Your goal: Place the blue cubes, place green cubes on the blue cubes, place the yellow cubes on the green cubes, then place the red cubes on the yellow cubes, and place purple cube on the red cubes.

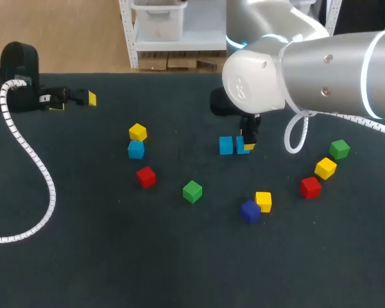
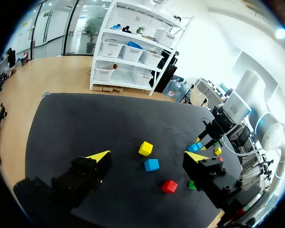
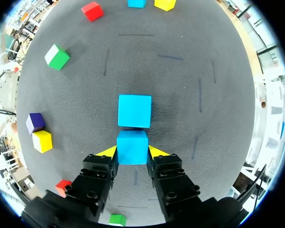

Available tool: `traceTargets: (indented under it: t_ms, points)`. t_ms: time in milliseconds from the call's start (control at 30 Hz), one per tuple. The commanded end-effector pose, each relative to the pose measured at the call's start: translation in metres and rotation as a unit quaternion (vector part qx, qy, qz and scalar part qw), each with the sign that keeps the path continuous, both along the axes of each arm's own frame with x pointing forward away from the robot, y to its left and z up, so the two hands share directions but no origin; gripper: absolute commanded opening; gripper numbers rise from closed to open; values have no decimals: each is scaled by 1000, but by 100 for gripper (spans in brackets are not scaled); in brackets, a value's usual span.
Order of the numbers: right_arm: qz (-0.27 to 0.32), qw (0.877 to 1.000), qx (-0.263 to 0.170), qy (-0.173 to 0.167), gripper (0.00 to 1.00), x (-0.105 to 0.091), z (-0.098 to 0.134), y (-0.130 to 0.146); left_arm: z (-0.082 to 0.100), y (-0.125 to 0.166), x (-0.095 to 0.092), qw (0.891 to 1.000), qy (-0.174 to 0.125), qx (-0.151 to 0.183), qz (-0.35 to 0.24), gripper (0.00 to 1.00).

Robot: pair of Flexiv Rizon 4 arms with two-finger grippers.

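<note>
1. Grip detail: only the right wrist view shows the right gripper (image 3: 132,153) closed on a blue cube (image 3: 132,145) from both sides; overhead, the right arm (image 1: 321,64) partly hides this.
2. Blue cube is plain and bright, mid-table, just beside a second blue cube (image 3: 134,110).
3. Left gripper (image 2: 148,156) gapes empty; red cube (image 1: 145,176) and green cube (image 1: 192,191) lie well apart from the pair.

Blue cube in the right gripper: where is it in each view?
Head view: held blue cube, right of the table's middle, in the right gripper.
Left wrist view: small, far across the table, at the right gripper's tips.
Right wrist view: clamped between its own fingers.
Shared landmark: second blue cube right beside it.
</note>
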State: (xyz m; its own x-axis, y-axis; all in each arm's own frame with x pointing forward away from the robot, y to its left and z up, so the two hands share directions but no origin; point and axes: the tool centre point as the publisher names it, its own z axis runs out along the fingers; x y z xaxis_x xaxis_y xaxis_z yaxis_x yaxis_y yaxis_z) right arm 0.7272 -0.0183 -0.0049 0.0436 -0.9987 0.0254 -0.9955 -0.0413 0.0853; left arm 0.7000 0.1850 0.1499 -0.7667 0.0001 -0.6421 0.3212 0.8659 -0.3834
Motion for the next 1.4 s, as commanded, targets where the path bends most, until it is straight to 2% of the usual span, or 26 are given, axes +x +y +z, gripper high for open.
traceTargets:
  t_ms: [33,400,967,1167,1400]
  points:
    - [-5,1000,0,-5,0,-3,-2,0,0,0,0,1000,0,0,0,100]
    - [-11,1000,0,-5,0,-5,-6,2,0,0,0,1000,0,0,0,100]
    - [-17,1000,0,-14,0,2,-8,3,0,0,0,1000,0,0,0,100]
    - [-19,1000,0,-15,7,3,-8,3,0,0,0,1000,0,0,0,100]
    - [-23,1000,1,-18,9,6,-8,3,0,0,0,1000,0,0,0,100]
